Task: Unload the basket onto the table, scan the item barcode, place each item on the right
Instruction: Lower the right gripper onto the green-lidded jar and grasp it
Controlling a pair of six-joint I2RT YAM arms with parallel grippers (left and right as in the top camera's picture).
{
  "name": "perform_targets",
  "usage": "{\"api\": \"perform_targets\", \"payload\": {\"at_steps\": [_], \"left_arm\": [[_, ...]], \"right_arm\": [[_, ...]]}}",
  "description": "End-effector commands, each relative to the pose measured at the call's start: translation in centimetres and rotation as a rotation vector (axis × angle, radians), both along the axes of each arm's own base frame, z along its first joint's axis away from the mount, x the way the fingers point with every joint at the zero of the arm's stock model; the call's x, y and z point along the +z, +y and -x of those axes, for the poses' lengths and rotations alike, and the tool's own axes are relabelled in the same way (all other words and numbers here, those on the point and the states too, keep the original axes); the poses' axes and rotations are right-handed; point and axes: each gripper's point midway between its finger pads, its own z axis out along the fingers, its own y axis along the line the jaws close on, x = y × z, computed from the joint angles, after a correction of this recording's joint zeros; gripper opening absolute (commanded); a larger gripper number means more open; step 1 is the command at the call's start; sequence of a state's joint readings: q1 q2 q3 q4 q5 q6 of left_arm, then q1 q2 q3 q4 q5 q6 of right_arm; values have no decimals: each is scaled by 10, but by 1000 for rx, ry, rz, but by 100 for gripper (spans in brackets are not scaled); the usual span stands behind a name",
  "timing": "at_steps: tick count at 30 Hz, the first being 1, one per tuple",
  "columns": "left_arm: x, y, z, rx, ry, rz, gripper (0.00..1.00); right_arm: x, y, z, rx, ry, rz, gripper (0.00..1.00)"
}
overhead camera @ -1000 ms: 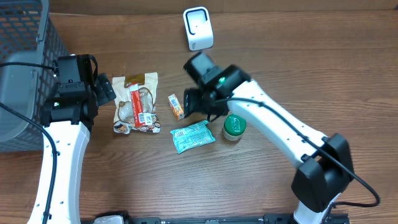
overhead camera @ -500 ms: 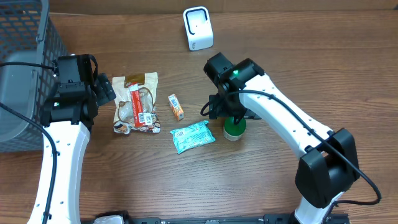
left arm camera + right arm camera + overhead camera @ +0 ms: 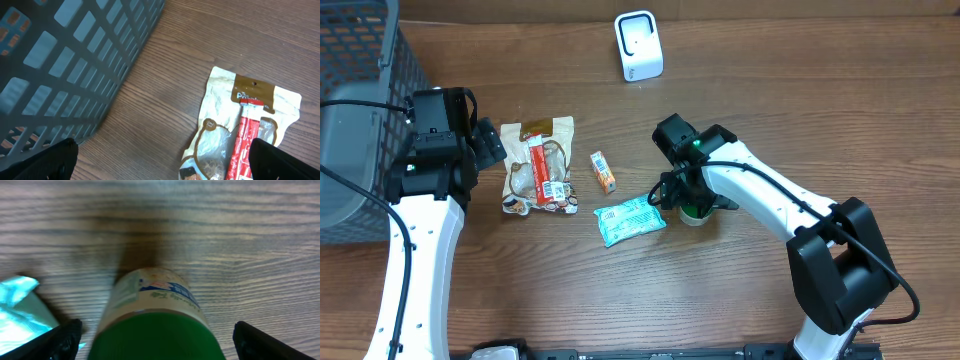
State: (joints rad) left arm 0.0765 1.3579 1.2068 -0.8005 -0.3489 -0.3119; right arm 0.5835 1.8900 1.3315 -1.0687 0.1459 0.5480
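Jar (image 3: 155, 322): right fingers (image 3: 57, 342) have dropped astride it, wide open, nothing gripped; pickup for scanning looks imminent. Left fingers (image 3: 40, 162) open, empty.

Jar lid (image 3: 155, 335): solid green, glossy.
Jar label (image 3: 150, 292): beige, and there's a blue band with a touch of red.
Pouch (image 3: 630, 219): shiny teal with white print.
Small box (image 3: 603, 171): orange, some white on it.
Snack bag (image 3: 250, 125): cream, brown band on top, a separate red packet lying down the middle.
Basket (image 3: 75, 60): dark grey, open square grid.
Scanner (image 3: 638, 45): white, light grey face.
Worktop (image 3: 820, 100): brown wood grain all over.
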Motion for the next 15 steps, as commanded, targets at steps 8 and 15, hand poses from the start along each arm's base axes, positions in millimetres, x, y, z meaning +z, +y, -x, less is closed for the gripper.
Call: {"api": "perform_targets", "payload": {"at_steps": [8, 15], "left_arm": [[5, 1, -2, 4, -8, -15, 100], [5, 1, -2, 4, -8, -15, 100]], "right_arm": [[-5, 9, -12, 2, -70, -44, 64], [-3, 30, -25, 8, -113, -144, 77]]}}
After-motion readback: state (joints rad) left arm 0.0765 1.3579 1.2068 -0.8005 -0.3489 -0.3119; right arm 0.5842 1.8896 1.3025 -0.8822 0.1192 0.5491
